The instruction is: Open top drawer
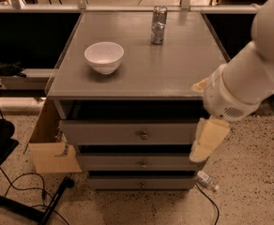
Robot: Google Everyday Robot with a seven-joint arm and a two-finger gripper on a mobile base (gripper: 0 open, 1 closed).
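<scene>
Found the top drawer (104, 132) just under the tabletop seemingly not yet pulled out, its knob (144, 135) untouched at centre, and the gripper (209, 138) hanging by its right end, wide open.

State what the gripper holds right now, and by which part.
Nothing, as far as can be seen. The gripper hangs in front of the right end of the top drawer, well clear of its knob, and no object shows in it.
</scene>
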